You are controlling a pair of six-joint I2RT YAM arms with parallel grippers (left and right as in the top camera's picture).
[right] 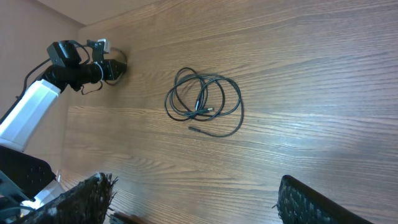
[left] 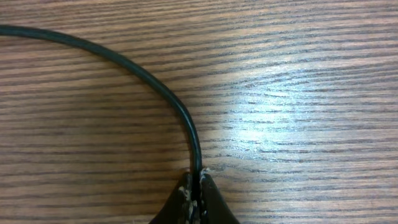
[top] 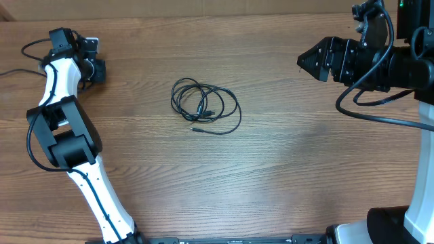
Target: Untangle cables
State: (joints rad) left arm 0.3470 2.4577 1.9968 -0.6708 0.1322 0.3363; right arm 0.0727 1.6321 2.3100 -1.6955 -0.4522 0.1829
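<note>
A thin black cable (top: pixel 205 105) lies coiled in tangled loops at the middle of the wooden table, one plug end sticking out at its front; it also shows in the right wrist view (right: pixel 202 102). My left gripper (top: pixel 97 69) is far left at the back, low on the table, well away from the coil. In the left wrist view its jaws (left: pixel 196 186) are shut on a thicker black cable (left: pixel 143 78) that curves away to the upper left. My right gripper (top: pixel 313 61) hovers open and empty at the back right, its fingers (right: pixel 196 202) spread wide.
The wooden table (top: pixel 285 163) spans the whole view. The left arm's white links (top: pixel 74 149) run along the left side to the front edge. The right arm's black body and wiring (top: pixel 386 74) fill the back right corner.
</note>
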